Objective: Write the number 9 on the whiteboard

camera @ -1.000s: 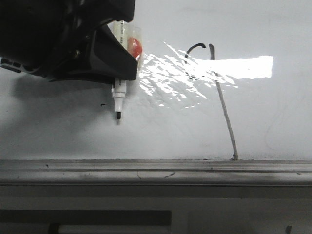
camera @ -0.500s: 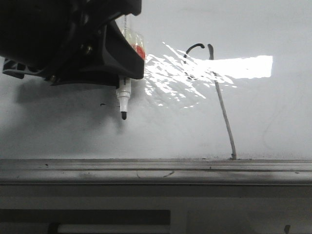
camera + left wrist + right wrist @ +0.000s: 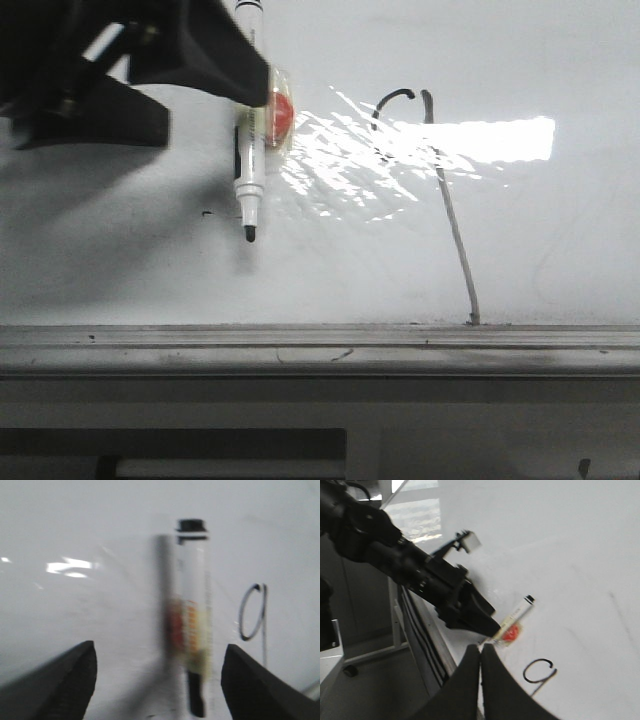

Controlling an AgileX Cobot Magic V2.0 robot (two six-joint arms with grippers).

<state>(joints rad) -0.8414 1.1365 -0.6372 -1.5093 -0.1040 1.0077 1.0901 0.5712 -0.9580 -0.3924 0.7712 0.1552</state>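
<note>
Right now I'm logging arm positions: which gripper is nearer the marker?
Left. The left gripper has its fingers open on either side of the marker, which lies on the whiteboard. The right gripper, shut, sits just short of it.

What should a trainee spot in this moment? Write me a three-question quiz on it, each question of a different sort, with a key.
1. True or false: the left gripper is clamped on the marker.
2. In the front view, where is the number 9 on the whiteboard? A) left of the marker B) right of the marker C) hidden under the marker
3. Fill in the blank: the right gripper has its jaws ____ , with nothing between them.

Key
1. False: in the left wrist view the fingers stand wide apart and the marker lies between them, untouched.
2. B
3. shut
</note>
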